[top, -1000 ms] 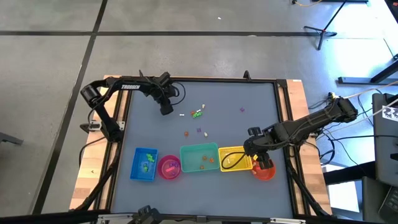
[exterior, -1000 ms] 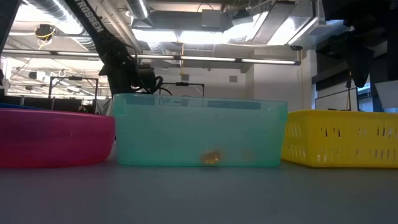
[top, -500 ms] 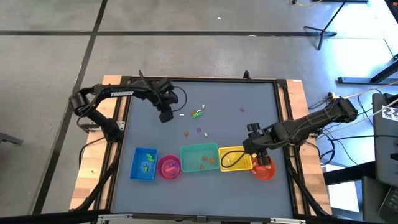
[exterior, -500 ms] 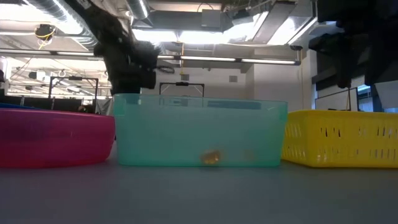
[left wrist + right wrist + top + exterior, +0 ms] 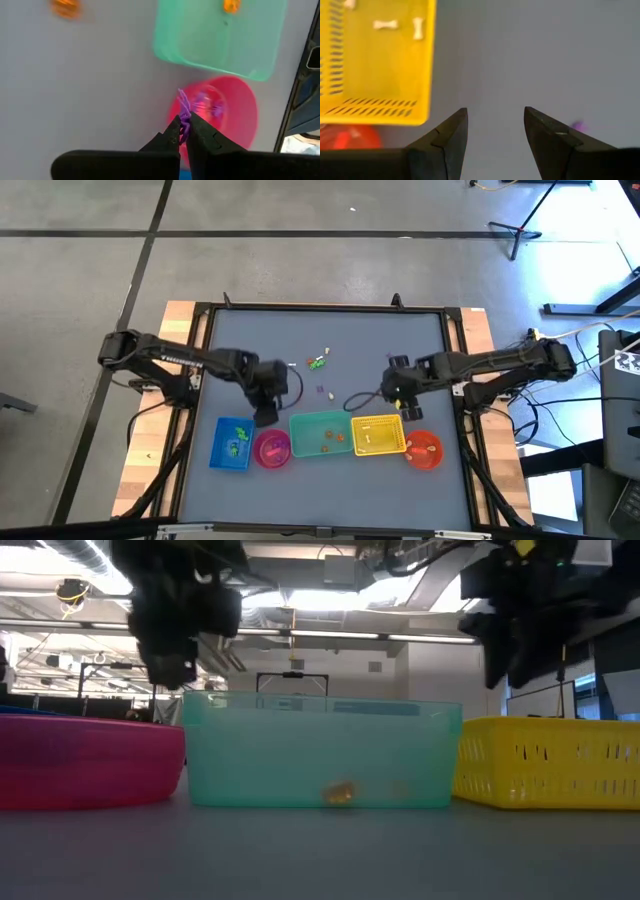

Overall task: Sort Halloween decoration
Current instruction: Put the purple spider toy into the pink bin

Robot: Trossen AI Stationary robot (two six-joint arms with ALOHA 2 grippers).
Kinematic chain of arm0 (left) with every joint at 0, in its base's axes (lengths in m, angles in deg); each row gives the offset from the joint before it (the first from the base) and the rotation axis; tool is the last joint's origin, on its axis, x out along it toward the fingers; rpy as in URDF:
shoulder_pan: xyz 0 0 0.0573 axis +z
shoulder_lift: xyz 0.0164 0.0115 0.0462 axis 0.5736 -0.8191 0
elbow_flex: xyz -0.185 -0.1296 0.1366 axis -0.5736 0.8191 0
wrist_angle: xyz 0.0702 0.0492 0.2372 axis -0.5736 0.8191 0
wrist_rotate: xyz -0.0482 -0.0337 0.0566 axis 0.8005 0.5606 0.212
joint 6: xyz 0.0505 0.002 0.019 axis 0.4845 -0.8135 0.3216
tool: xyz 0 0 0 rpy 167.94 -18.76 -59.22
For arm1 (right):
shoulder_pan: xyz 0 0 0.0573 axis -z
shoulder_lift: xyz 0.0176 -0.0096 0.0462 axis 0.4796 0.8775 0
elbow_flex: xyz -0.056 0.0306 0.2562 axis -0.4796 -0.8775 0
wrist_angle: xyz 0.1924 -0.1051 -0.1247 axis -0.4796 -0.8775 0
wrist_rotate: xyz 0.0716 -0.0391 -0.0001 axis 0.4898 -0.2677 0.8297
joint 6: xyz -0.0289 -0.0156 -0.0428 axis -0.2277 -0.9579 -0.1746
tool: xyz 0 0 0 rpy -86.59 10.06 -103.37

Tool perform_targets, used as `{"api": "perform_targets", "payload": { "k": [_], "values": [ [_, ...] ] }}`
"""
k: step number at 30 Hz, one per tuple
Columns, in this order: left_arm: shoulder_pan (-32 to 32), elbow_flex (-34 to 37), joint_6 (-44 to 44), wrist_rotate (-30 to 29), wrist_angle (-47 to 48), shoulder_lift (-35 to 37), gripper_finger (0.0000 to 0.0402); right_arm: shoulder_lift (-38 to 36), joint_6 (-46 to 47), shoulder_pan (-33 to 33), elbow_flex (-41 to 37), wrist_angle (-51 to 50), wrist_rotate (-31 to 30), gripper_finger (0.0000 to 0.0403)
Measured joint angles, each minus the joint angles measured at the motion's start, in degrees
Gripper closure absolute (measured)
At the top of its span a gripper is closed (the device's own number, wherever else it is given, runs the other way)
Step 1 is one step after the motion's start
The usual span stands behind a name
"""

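Observation:
My left gripper is shut on a tiny purple trinket. It hangs over the far rim of the pink bowl, which has purple pieces inside; in the high view the gripper is just beyond the bowl. My right gripper is open and empty over bare table, beyond the yellow basket holding white bone trinkets. A purple trinket lies beside one finger. More trinkets lie loose on the far table. My left gripper pinches the purple trinket's lower end between its two fingertips. The fingers point down from above. The trinket is lifted clear of the table, and most of it sticks out past the fingertips over the pink bowl's rim.
A row of containers stands along the near side: blue tray, pink bowl, teal bin with orange pieces, yellow basket, orange bowl. An orange trinket lies on the table beyond the teal bin. A black cable loops near my right gripper.
My left gripper has travelled from the far left of the table toward the near edge, ending at the pink bowl's far rim. My right gripper has drawn back from over the yellow basket and orange bowl toward the far edge, stopping just beyond the basket.

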Motion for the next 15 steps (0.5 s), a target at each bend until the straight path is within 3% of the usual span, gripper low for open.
{"api": "perform_targets", "payload": {
  "k": [7, 15],
  "values": [
    [-12.6, 0.0, -13.7, -6.6, -4.7, 0.0, 0.0401, 0.0, -7.3, 7.6, 0.0, 8.1, 0.0, 0.0212],
    [-20.6, 0.0, -25.2, -13.0, -5.9, 0.0, 0.0401, 0.0, -9.4, 14.3, 0.0, 20.4, 2.1, 0.0212]
  ]
}}
